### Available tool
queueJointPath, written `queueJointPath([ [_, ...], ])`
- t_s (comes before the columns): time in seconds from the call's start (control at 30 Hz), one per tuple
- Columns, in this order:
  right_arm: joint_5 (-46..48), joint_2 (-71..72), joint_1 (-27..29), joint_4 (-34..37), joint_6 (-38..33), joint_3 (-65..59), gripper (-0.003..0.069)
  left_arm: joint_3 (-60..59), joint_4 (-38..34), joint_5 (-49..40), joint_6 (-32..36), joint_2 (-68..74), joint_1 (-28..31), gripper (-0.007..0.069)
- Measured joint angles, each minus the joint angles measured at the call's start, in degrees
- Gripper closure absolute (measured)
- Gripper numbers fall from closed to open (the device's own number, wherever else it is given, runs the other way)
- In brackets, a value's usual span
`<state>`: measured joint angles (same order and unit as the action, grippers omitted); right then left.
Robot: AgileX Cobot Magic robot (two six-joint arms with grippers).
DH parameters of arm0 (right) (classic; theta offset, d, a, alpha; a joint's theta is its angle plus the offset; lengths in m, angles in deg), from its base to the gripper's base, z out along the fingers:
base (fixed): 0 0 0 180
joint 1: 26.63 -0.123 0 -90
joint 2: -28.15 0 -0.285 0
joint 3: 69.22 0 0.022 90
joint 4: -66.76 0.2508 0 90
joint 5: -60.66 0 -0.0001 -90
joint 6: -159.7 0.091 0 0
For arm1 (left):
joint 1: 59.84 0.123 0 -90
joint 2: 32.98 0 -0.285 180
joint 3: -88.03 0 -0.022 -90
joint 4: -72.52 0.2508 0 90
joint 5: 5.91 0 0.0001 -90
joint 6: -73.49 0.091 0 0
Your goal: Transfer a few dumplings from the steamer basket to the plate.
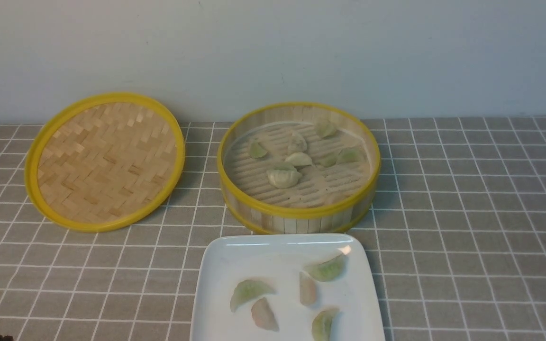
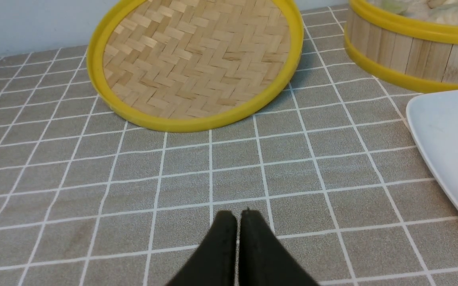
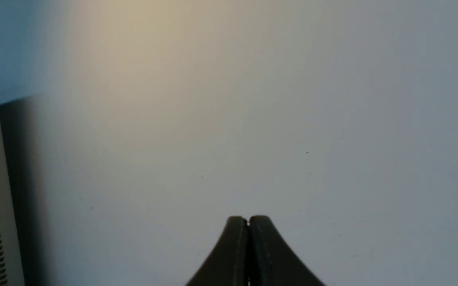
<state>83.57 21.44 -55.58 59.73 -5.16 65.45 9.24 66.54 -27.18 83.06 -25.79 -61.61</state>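
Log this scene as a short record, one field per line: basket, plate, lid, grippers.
steamer basket: uncovered, behind the plate, dumplings still lying on its slatted floor
plate: white, square, five dumplings on it
lid: off, propped tilted to the left of the basket
left gripper: shut, empty, above bare tablecloth
right gripper: shut, empty, facing a plain wall

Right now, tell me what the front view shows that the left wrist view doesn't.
Front only: five dumplings on the plate, and the steamer basket's slatted floor. Left wrist only: the left gripper, shut and empty above the checked cloth. Both: the woven lid, the basket wall, part of the plate, the cloth.
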Motion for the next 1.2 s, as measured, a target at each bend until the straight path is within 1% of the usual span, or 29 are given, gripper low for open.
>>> queueJointPath([
  [0.03,0.0,0.0,0.0,0.5,-0.6,-0.1,0.0673,0.0,0.0,0.0,0.0,0.0,0.0,0.0629],
  [0.1,-0.6,0.0,0.0,6.3,-9.5,-2.1,0.0673,0.0,0.0,0.0,0.0,0.0,0.0,0.0629],
  [0.2,-0.6,0.0,0.0,10.7,-15.1,-4.3,0.0673,0.0,0.0,0.0,0.0,0.0,0.0,0.0629],
  [0.3,-0.6,0.0,0.0,12.2,-16.8,-6.0,0.0673,0.0,0.0,0.0,0.0,0.0,0.0,0.0629],
  [0.43,-0.8,0.0,0.3,11.5,-17.3,-8.6,0.0673,0.0,0.0,0.0,0.0,0.0,0.0,0.0629],
  [0.5,-0.8,0.0,3.8,9.9,-17.3,-12.3,0.0673,0.0,0.0,0.0,0.0,0.0,0.0,0.0629],
  [0.53,-0.8,0.0,4.2,9.8,-17.3,-12.6,0.0673,0.0,0.0,0.0,0.0,0.0,0.0,0.0629],
  [0.7,-0.7,0.0,18.1,9.3,-17.3,-21.7,0.0673,0.0,0.0,-0.1,0.0,0.0,0.0,0.0629],
  [0.8,-0.7,0.0,24.2,9.3,-17.3,-26.7,0.0673,0.0,0.0,-0.1,0.0,0.0,0.0,0.0629],
  [0.9,-0.4,0.0,27.9,9.1,-17.3,-32.0,0.0673,0.0,0.1,-0.1,0.0,0.0,0.0,0.0629],
  [0.97,-0.1,-0.1,29.4,9.0,-17.3,-32.8,0.0673,0.0,0.0,-0.1,0.0,0.0,0.0,0.0629],
  [1.2,-0.3,-0.1,31.8,8.9,-17.3,-32.9,0.0673,0.0,0.1,-0.2,0.0,0.0,0.1,0.0629],
])
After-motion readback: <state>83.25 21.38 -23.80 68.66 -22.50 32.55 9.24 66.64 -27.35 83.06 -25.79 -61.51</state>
